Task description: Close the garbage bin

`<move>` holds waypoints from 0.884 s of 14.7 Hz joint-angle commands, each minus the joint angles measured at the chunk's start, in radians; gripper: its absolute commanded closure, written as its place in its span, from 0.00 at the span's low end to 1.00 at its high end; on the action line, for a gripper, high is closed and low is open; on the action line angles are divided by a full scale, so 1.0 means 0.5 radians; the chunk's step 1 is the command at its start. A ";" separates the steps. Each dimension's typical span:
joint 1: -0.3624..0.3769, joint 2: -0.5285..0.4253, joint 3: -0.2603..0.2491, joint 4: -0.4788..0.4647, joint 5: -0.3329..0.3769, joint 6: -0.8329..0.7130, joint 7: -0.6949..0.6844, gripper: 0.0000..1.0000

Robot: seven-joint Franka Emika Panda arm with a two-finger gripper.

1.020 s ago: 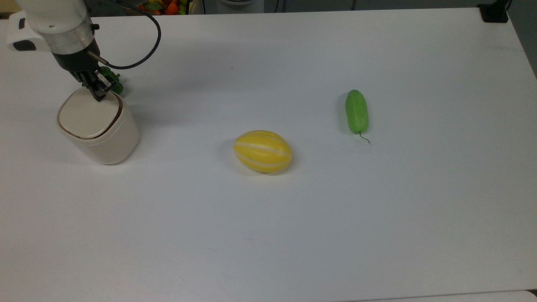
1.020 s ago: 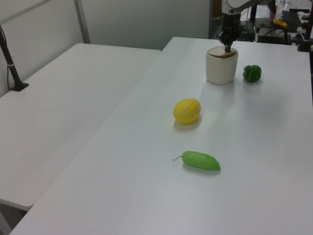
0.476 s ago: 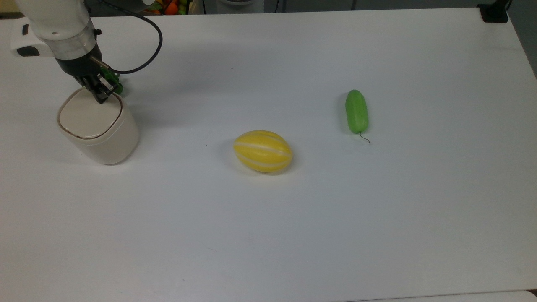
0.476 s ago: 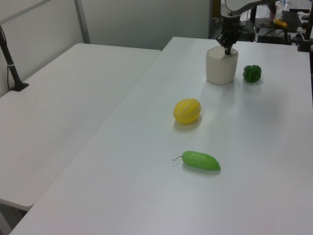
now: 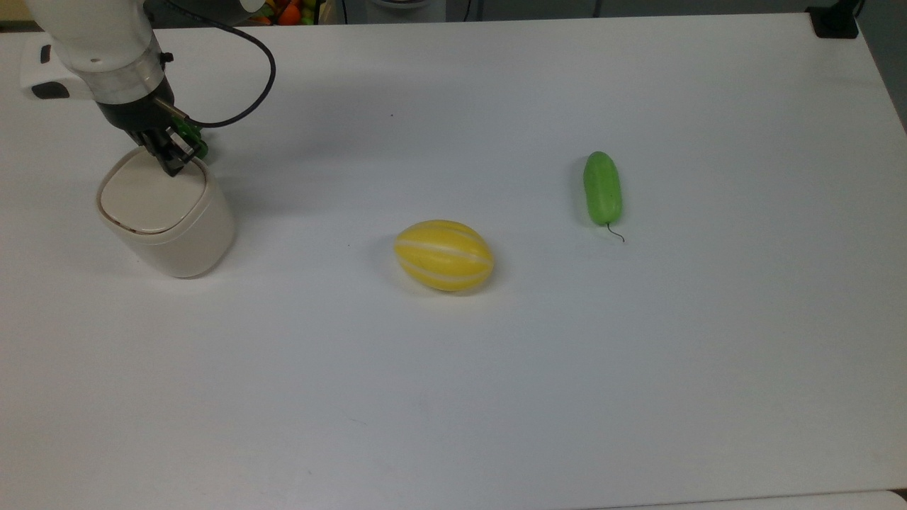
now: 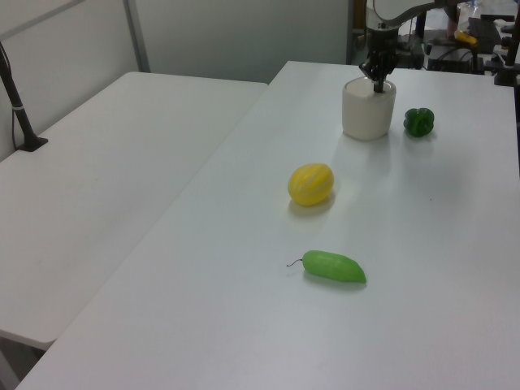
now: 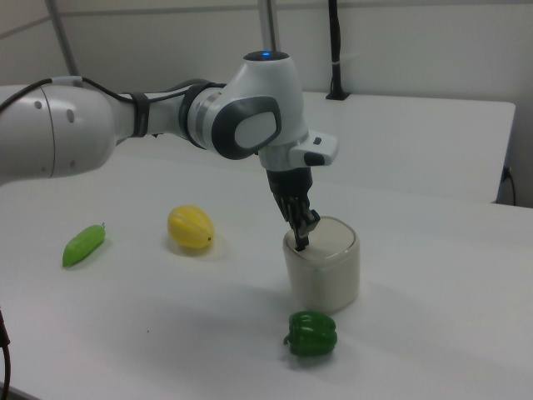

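Lid lowered flush since the earlier frame, garbage bin (image 5: pixel 166 219) near top view's left table (image 5: pixel 496 389) edge, gripper (image 5: pixel 172 166) fingertips together on lid rim, gripping nothing, green pepper (image 7: pixel 312 333) beside bin in right view

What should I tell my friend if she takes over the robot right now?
Gripper: fingers together, tip pressing on the lid's edge near the top view's upper left corner.
Garbage bin: on the white table, at the top view's left; lid looks flat and seated.
Nearby: green pepper beside the bin, yellow melon and green cucumber farther off.
Done: lid pushed down.
Left: lift the gripper and check the lid stays shut.
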 commanded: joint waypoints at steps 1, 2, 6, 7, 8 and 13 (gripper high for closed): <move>0.002 -0.003 0.005 -0.037 -0.023 -0.019 -0.033 1.00; -0.004 -0.018 0.002 -0.031 -0.020 -0.028 -0.033 1.00; -0.010 -0.131 0.001 -0.025 -0.016 -0.037 -0.029 1.00; -0.010 -0.168 0.001 -0.028 -0.016 -0.047 -0.029 1.00; -0.007 -0.199 0.001 -0.028 -0.016 -0.080 -0.033 1.00; -0.013 -0.423 0.005 -0.071 -0.013 -0.267 -0.235 1.00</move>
